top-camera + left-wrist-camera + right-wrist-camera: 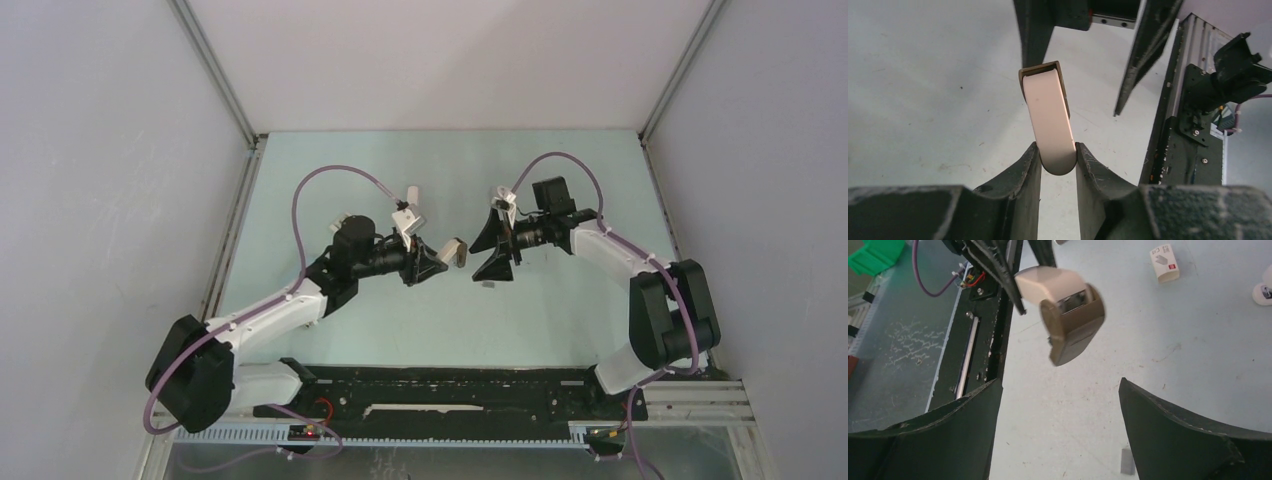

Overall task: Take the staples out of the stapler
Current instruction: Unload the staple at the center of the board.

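Observation:
My left gripper [1058,155] is shut on the rounded end of the small pale beige stapler [1047,112] and holds it above the table. In the top view the stapler [456,250] hangs between the two grippers. In the right wrist view the stapler [1068,315] shows its silvery inner channel between the pale top and the darker base. My right gripper [1060,390] is wide open and empty, just short of the stapler [490,250]. A short grey strip of staples [1128,461] lies on the table under the right gripper and also shows in the top view [488,286].
A small white labelled box [1164,262] lies farther back on the pale green table [560,180]. A white rounded object [1264,287] sits at the right edge of the right wrist view. The black rail [450,395] runs along the near edge. Walls enclose three sides.

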{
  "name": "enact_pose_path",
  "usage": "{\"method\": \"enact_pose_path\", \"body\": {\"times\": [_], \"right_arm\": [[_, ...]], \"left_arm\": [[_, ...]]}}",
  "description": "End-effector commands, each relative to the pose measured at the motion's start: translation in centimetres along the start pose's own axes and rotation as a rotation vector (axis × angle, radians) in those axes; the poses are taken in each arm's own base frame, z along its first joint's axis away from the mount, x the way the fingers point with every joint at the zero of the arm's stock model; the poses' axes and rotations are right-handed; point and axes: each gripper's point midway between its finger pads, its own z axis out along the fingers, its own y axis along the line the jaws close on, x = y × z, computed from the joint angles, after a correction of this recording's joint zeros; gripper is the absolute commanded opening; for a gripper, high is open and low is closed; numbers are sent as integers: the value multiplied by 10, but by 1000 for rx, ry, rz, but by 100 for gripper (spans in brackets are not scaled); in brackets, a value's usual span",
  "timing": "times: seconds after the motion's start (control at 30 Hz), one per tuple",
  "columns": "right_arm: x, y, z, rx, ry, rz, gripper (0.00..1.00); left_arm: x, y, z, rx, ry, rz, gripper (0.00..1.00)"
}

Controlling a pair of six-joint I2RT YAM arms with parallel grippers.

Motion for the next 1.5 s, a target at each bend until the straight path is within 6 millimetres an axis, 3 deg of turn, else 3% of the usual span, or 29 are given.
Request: {"method": "enact_pose_path", "body": {"times": [0.0,0.23,0.47,0.67,0.9,1.07,1.2,1.37,1.47], "right_arm": [[-32,2,4,-58,-59,-36,94],[-33,19,12,-112,-49,-67,88],[-36,25,15,-134,-47,-64,75],[-39,28,14,-140,-52,-73,54],[-38,26,13,-122,-36,-85,22],[-29,17,6,-58,25,-74,14],[-25,10,-2,-37,22,-49,17],[-23,16,0,-76,9,-39,59],[-22,19,5,-91,17,-48,73]], "left_arm": [[-24,-24,-5,107,-79,53,0],[-25,-28,-4,135,-82,52,0],[-25,-32,-4,152,-80,55,0],[-21,-31,-3,152,-74,51,0],[-14,-29,-3,144,-55,61,0],[-1,-17,0,108,0,82,0],[2,-14,3,112,14,82,0],[-7,-21,5,155,-19,71,0],[-11,-26,4,177,-32,68,0]]}}
